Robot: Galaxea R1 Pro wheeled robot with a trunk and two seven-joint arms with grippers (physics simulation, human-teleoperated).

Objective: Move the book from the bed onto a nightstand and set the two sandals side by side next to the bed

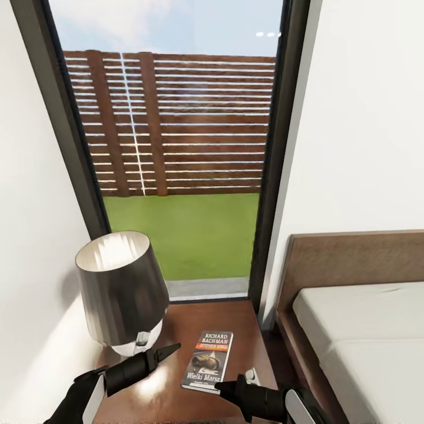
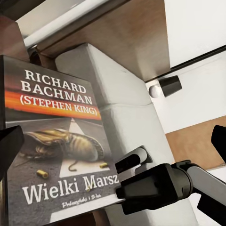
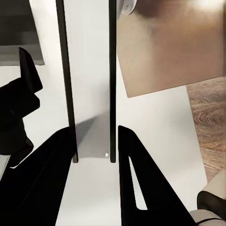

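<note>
Right pincer [image 1: 231,386] grips book [image 1: 208,359] reading "RICHARD BACHMAN", "Wielki Marsz".

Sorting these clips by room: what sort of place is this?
Most likely a bedroom: a bed with a bare mattress, a nightstand bearing a lamp, beside a tall window.

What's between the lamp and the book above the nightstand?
In the head view, the left end effector hovers between the lamp and the book, over bare nightstand wood.
</note>
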